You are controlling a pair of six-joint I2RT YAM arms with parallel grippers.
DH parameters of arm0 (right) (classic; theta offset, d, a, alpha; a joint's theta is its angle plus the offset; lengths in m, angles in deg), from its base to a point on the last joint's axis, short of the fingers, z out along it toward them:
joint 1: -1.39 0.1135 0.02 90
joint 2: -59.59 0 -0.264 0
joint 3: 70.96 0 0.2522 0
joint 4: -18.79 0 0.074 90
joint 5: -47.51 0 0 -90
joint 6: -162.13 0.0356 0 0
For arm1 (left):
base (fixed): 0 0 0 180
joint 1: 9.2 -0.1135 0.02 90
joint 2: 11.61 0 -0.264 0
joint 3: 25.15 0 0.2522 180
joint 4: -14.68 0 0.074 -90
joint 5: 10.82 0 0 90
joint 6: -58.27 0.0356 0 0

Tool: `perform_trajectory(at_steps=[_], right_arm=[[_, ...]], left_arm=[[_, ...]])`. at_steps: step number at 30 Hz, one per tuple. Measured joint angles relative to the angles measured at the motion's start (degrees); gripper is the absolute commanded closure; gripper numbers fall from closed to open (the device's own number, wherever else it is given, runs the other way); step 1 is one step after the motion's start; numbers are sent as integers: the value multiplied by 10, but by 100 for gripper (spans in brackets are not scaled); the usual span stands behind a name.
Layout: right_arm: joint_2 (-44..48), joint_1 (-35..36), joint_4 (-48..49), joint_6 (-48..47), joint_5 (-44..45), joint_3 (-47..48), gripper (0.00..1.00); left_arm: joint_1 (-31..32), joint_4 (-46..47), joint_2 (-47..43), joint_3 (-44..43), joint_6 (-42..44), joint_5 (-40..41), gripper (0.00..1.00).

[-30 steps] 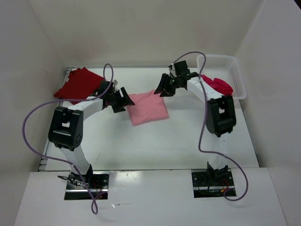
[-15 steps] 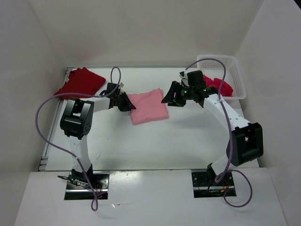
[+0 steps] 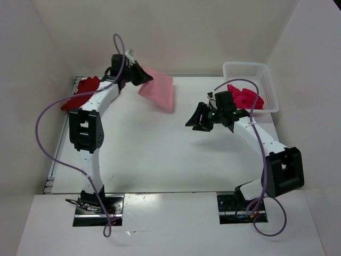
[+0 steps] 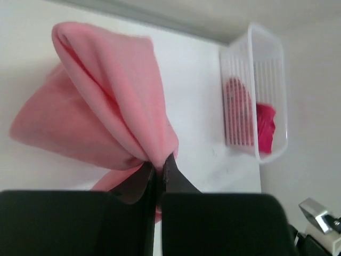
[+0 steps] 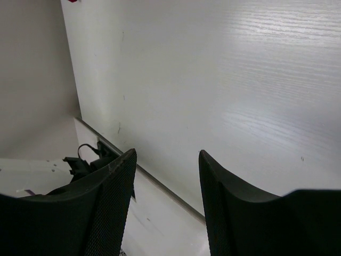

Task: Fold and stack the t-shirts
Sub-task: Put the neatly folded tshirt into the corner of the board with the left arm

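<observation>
My left gripper [image 3: 143,78] [image 4: 159,162] is shut on an edge of the folded light pink t-shirt [image 3: 160,89] [image 4: 101,112], which hangs lifted above the table's back left. The dark red t-shirt [image 3: 79,93] lies folded at the far left, partly hidden behind the left arm. A bright crimson-magenta t-shirt [image 3: 245,97] [image 4: 265,127] sits crumpled in the white basket [image 3: 269,90]. My right gripper [image 3: 196,118] [image 5: 166,157] hovers open over the bare table, right of centre, with nothing between its fingers.
The white mesh basket [image 4: 250,48] stands at the back right corner. White walls enclose the table on three sides. Purple cables loop off both arms. The left arm's base [image 5: 85,162] shows in the right wrist view.
My left gripper closed on the pink t-shirt and raised it toward the back left. My right gripper drew back from the shirt toward the table's middle, still open.
</observation>
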State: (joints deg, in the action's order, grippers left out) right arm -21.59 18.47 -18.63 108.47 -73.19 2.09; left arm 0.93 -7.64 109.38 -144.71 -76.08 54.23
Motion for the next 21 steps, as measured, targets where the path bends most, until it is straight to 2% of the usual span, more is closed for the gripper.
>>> perform_trajectory(at_steps=[4, 5, 7, 9, 11, 12, 15, 19, 21], right_arm=[[2, -3, 0, -2, 0, 0, 44], [2, -3, 0, -2, -1, 0, 44], [1, -3, 0, -6, -3, 0, 44], [-1, -3, 1, -11, -5, 0, 44], [-4, -3, 1, -15, -7, -1, 44], [-7, -4, 1, -16, -9, -1, 44], [-12, -4, 0, -22, -13, -4, 40], [-20, -6, 0, -31, -9, -5, 38], [-22, -7, -1, -33, 3, -4, 44]], left_arm=[[-104, -2, -27, -5, 4, -5, 100], [-137, 3, -39, 9, 5, -5, 93], [-198, 16, -72, 62, 3, 0, 62], [-267, 40, -119, 145, -14, 20, 46], [-326, 63, -180, 252, -34, 48, 24], [-348, 65, -206, 296, -42, 60, 0], [-376, 61, -258, 379, -59, 86, 0], [-358, 68, -316, 453, -70, 85, 0], [-349, 66, -358, 492, -71, 84, 0]])
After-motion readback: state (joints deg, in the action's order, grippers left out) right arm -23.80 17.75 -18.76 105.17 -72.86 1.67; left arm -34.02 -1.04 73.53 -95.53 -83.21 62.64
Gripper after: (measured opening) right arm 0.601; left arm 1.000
